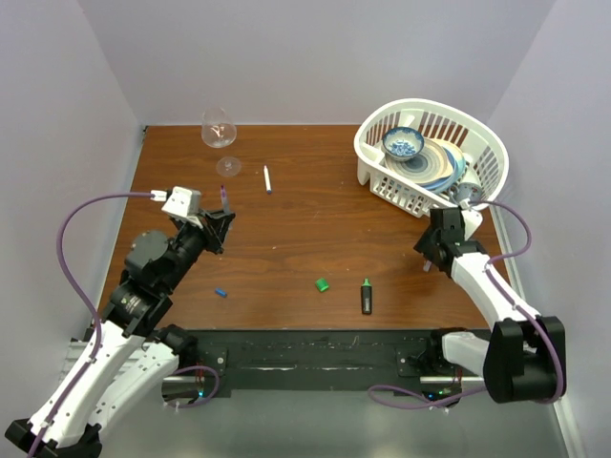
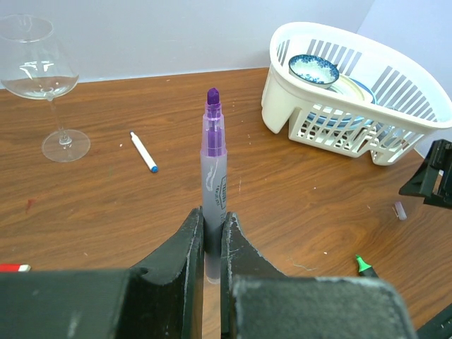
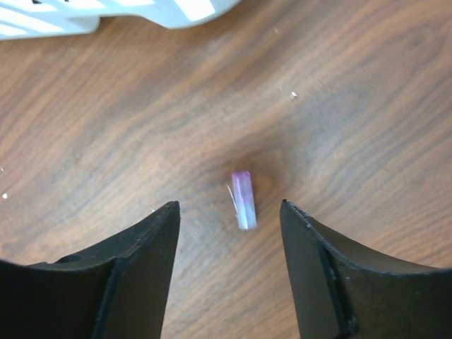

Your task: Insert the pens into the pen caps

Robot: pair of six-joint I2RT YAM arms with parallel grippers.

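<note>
Purple cap (image 3: 244,200) lies on bare table (image 3: 367,106), room either side inside the spread fingers of the right gripper (image 3: 229,206); white basket (image 3: 180,10) crowds close behind, wine glass (image 1: 219,129) well apart, far left

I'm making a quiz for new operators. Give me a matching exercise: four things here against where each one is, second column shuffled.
1 purple pen
2 white pen
3 purple cap
4 blue bowl

a in the white basket
b on the table near the wine glass
c clamped between the left fingers
d on the table between the open right fingers

Pairs: 1-c, 2-b, 3-d, 4-a
</note>
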